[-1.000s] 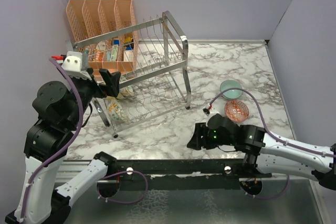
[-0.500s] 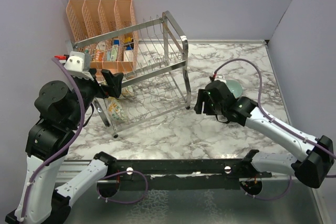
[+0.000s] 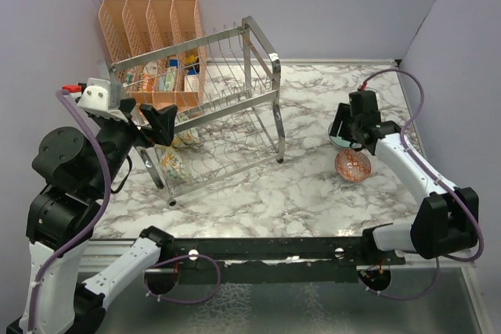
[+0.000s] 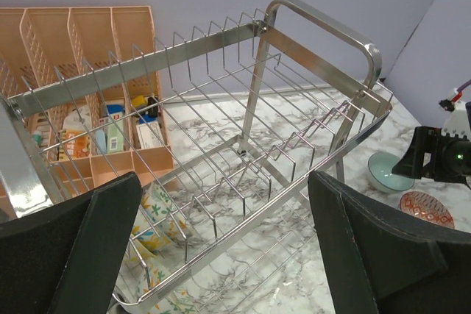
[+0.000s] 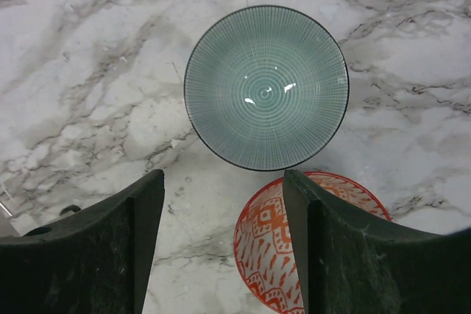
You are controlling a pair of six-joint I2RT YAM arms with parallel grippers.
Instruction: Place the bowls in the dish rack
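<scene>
The chrome wire dish rack (image 3: 235, 91) stands at the back left and fills the left wrist view (image 4: 243, 174). Floral bowls (image 3: 174, 163) stand on edge in the left end of its lower tier (image 4: 158, 218). A teal bowl (image 5: 266, 87) and a red-orange bowl (image 3: 353, 165) sit side by side on the marble at the right, also seen in the left wrist view (image 4: 388, 172). My right gripper (image 3: 344, 127) is open and empty above them, its gap (image 5: 224, 248) over bare marble by the red-orange bowl's (image 5: 268, 255) left rim. My left gripper (image 3: 160, 124) is open and empty at the rack's left end (image 4: 221, 255).
A peach-orange plastic organizer (image 3: 149, 29) with small items stands behind the rack against the back wall. Lilac walls close in the left, back and right sides. The rack's tall end frame (image 3: 266, 76) rises between the two arms.
My right arm has swung from the front edge out to the far right, over the teal and red-orange bowls. My left arm has drawn back slightly to the left.
</scene>
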